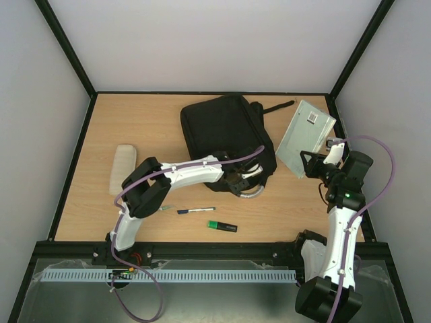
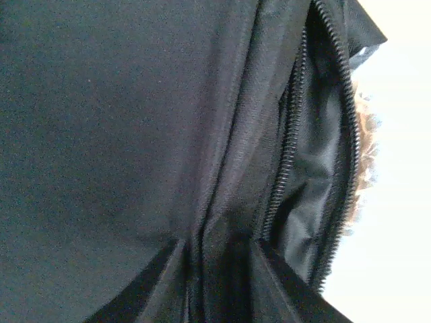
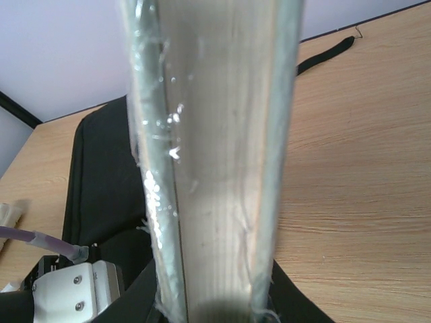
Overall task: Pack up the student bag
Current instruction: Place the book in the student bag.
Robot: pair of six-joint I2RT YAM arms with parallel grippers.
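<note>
We find the student bag (image 1: 225, 128) lying flat on the table (image 1: 135, 121), from its centre toward 12 o'clock. The zip (image 2: 286, 168) is parted along one edge and shows dark lining. The left gripper (image 1: 244, 179) is pressed against the bag's 6 o'clock edge, just above the grey handle (image 1: 252, 193). Its wrist view shows a fold of fabric between the two dark fingers, but black on black we cannot tell whether they pinch it or merely straddle it. At 3 o'clock of the bag, the right gripper (image 1: 316, 163) is clamped on a plastic-wrapped book (image 1: 306, 134), held off the table and tilted. In our judgement the main risk is the opening. If the fold slips or was never gripped, the mouth will sag and the book will butt against fabric or zip teeth. The slick wrap could also let the book pivot in the narrow hold. A pen (image 1: 196, 210) and a green highlighter (image 1: 222, 227) lie at 6 to 7 o'clock of the bag, and a pale pad (image 1: 123, 168) at 9 o'clock. The inside of the bag is hidden, and we cannot judge how wide the opening is.
</note>
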